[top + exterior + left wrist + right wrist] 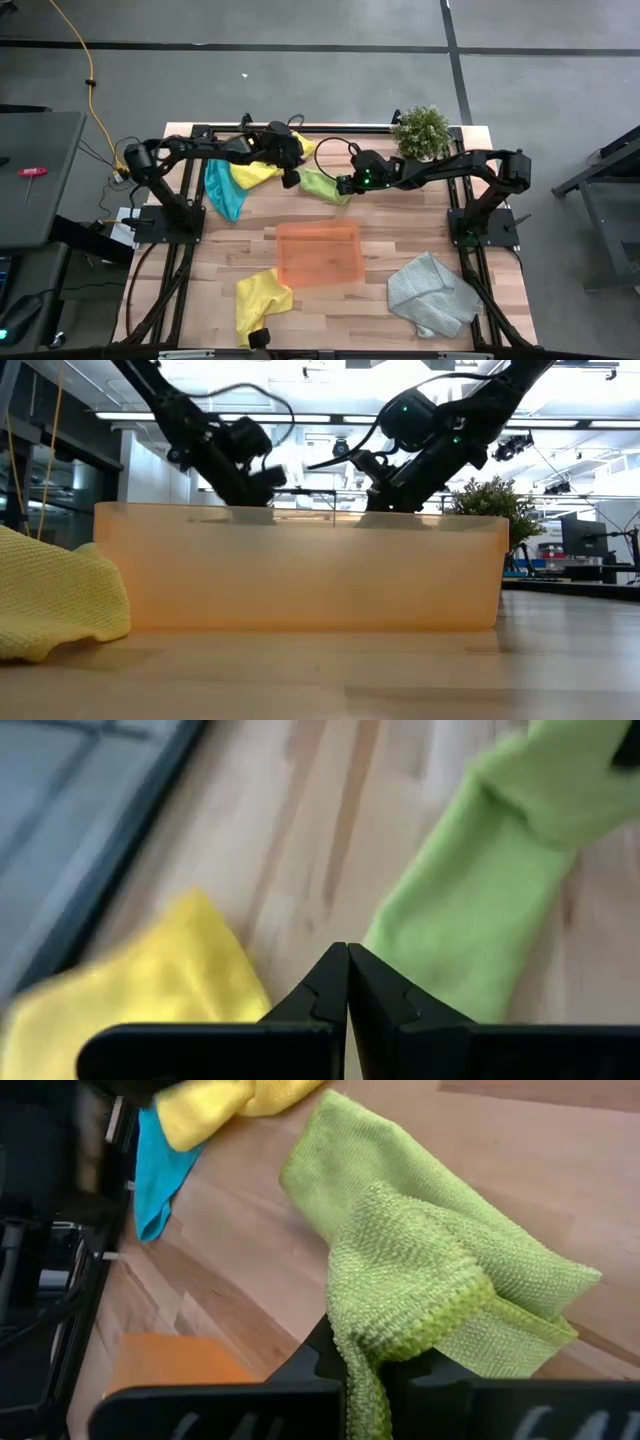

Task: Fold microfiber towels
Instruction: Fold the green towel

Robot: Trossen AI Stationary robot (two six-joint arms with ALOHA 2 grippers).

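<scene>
The lime green towel lies crumpled on the wood at the far middle, with my right gripper shut on its right end. Just left of it my left gripper is shut on nothing. It hangs over bare wood between the green towel and a yellow towel that overlaps a teal towel. A second yellow towel and a grey towel lie near the front edge. In the low view the tray hides both grippers' fingertips. My right gripper pinches a bunched fold at the lime green towel's right end between its two fingers. The fingers slant down from the table's right side. The fold humps up over the fingertips, and the rest of the towel lies slack on the wood beyond them.
A translucent orange tray sits at the table's middle and fills the low view. A small potted plant stands at the far right. Bare wood lies between the tray and the far towels.
</scene>
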